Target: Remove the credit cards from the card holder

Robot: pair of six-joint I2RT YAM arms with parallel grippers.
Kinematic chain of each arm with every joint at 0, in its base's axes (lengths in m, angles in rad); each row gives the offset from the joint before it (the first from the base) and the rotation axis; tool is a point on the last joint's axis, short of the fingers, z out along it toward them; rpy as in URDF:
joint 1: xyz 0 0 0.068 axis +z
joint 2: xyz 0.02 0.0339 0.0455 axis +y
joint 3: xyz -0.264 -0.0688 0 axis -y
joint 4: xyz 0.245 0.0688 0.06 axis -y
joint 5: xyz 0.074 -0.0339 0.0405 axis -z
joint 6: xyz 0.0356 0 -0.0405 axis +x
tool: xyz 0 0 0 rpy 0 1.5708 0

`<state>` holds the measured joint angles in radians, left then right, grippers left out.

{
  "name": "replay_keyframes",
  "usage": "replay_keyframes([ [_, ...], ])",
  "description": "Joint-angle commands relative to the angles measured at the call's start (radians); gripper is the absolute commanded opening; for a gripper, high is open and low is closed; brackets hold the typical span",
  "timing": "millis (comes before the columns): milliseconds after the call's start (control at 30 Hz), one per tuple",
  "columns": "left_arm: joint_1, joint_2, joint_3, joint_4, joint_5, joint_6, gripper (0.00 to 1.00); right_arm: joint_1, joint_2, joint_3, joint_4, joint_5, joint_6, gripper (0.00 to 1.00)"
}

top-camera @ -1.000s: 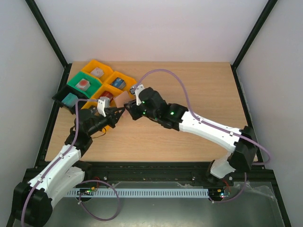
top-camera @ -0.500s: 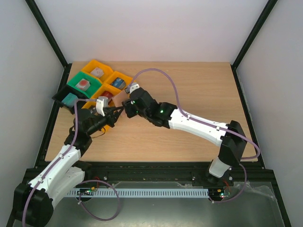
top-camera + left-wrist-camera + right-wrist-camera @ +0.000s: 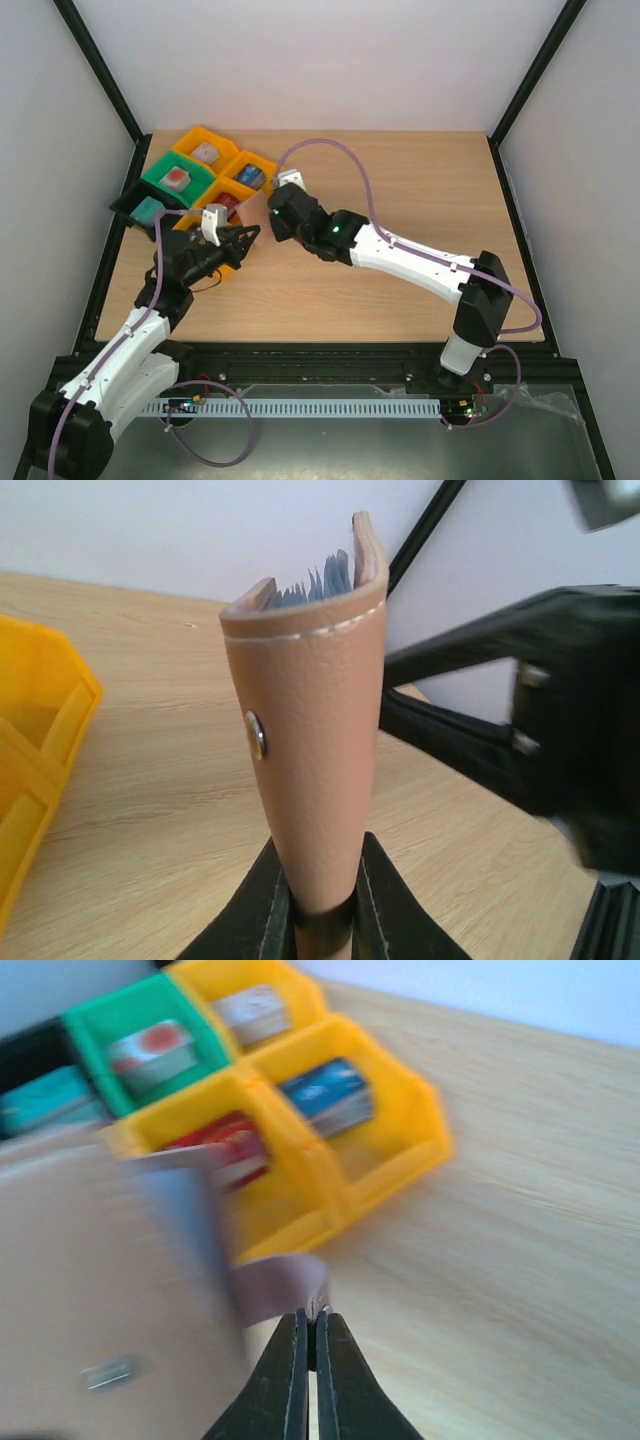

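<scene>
The tan card holder [image 3: 315, 750] stands upright in my left gripper [image 3: 322, 865], which is shut on its lower end. Blue-grey credit cards [image 3: 322, 583] poke out of its open top. In the right wrist view the holder [image 3: 70, 1290] is a blurred tan mass on the left, with grey-blue card faces [image 3: 180, 1210] beside it. My right gripper [image 3: 314, 1312] is shut on the thin mauve corner of a card [image 3: 285, 1282] sticking out at the holder's side. From above, both grippers [image 3: 252, 232] [image 3: 267, 226] meet beside the trays, with the holder visible between them.
Yellow [image 3: 205, 150], green [image 3: 178, 178] and black [image 3: 140, 208] trays holding small coloured blocks sit at the table's back left, just behind the grippers. A yellow tray's wall [image 3: 425, 1155] lies close ahead of the right fingers.
The right arm has swung left and forward to the holder, and its jaws have closed on the card corner. The left gripper and the holder have stayed put.
</scene>
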<state>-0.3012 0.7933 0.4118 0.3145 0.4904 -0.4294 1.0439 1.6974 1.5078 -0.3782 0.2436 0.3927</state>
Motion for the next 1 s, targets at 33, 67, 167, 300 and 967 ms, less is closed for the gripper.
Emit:
replay_keyframes([
  [33, 0.034, -0.031, 0.005, 0.065, 0.061, -0.069, 0.02, -0.169, -0.084, -0.086, -0.120, 0.135, -0.019, 0.02],
  [67, 0.040, -0.030, 0.003, 0.076, 0.068, -0.082, 0.02, -0.223, -0.119, -0.123, -0.107, 0.094, -0.037, 0.02],
  [167, 0.045, -0.036, 0.005, 0.079, 0.090, -0.049, 0.02, -0.345, -0.219, -0.193, -0.075, -0.152, -0.163, 0.02],
  [300, 0.059, -0.043, 0.025, 0.016, 0.152, 0.081, 0.02, -0.392, -0.359, -0.255, -0.063, -0.417, -0.314, 0.12],
  [967, 0.069, 0.054, 0.283, -0.109, 0.793, 0.463, 0.02, -0.420, -0.391, -0.188, 0.145, -1.331, -0.258, 0.56],
])
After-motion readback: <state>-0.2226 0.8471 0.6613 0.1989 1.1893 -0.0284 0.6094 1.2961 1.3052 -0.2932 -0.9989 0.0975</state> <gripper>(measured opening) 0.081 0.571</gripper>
